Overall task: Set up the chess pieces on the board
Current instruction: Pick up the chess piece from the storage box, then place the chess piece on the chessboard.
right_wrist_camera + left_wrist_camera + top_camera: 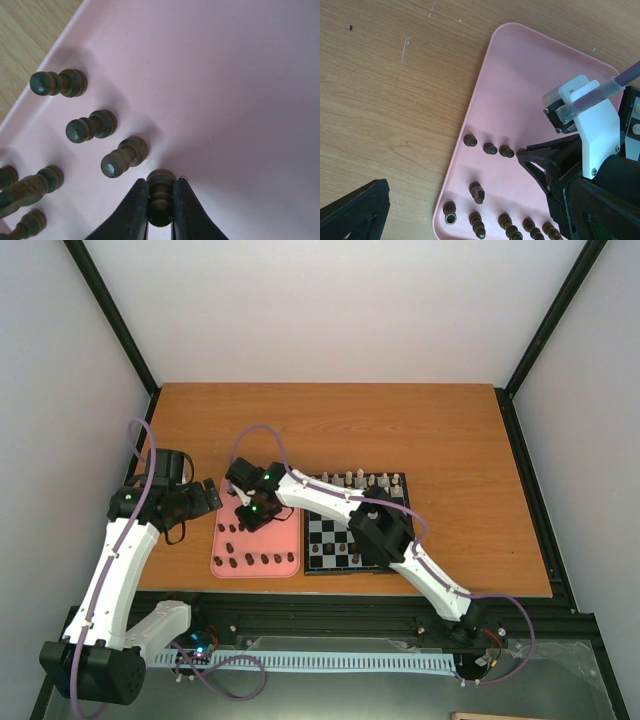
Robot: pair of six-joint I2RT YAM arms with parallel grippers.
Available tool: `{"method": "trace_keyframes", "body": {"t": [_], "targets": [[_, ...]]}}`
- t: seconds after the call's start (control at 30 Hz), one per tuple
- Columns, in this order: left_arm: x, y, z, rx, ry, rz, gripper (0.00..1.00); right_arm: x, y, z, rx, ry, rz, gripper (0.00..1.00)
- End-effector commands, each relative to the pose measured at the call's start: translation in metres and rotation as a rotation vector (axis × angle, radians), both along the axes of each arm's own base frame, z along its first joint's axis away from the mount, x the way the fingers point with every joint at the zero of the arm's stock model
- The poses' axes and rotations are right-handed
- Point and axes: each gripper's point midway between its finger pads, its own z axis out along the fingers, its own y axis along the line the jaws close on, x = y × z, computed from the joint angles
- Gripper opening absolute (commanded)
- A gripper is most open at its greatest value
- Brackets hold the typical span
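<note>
On pink tray (pixel 225 565), toward its far edge, R gripper (pixel 161 192) is clamped on a dark pawn (pixel 161 177). L gripper (pixel 210 496) gapes empty off tray's left edge. Risks: neighbour pawn (pixel 122 157) stands just beside the fingers, so lift may topple it; narrow grip may slip before board (pixel 327 538).

The wooden table (pixel 400 430) carries the pink tray (pixel 270 545) and, just beside it, the board (pixel 325 538).

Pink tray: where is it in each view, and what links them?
Top external: tray left of the board, below centre.
Left wrist: tray from centre to lower right, rounded corner at top.
Right wrist: tray fills nearly everything, rim at left.
Shared landmark: right hand gripping a pawn.
</note>
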Motion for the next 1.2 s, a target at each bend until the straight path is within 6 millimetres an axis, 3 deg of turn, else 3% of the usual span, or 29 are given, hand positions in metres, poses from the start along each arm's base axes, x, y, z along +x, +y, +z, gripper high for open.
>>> {"method": "trace_keyframes", "body": {"t": [0.0, 0.1, 0.27, 0.5, 0.87, 1.0, 1.17], "targets": [[0.001, 0.002, 0.009, -0.011, -0.028, 0.031, 1.0, 0.006, -0.001, 0.008, -0.005, -0.028, -0.002, 0.07], [0.001, 0.002, 0.009, -0.011, -0.028, 0.029, 1.0, 0.012, -0.001, 0.029, 0.02, -0.074, -0.007, 0.05], [0.001, 0.002, 0.008, -0.008, -0.03, 0.026, 1.0, 0.019, -0.022, 0.062, 0.029, -0.127, -0.046, 0.05], [0.003, 0.001, 0.005, -0.014, -0.028, 0.018, 1.0, 0.019, -0.081, 0.096, -0.004, -0.169, -0.137, 0.05], [0.007, -0.005, -0.008, -0.04, -0.006, -0.001, 1.0, 0.003, -0.242, 0.072, -0.126, -0.107, -0.435, 0.05], [0.011, -0.007, -0.011, -0.041, 0.002, -0.011, 1.0, -0.007, -0.271, 0.057, -0.178, -0.095, -0.484, 0.05], [0.016, -0.007, -0.008, -0.034, 0.003, -0.016, 1.0, -0.015, -0.285, 0.038, -0.192, -0.057, -0.53, 0.05]]}}
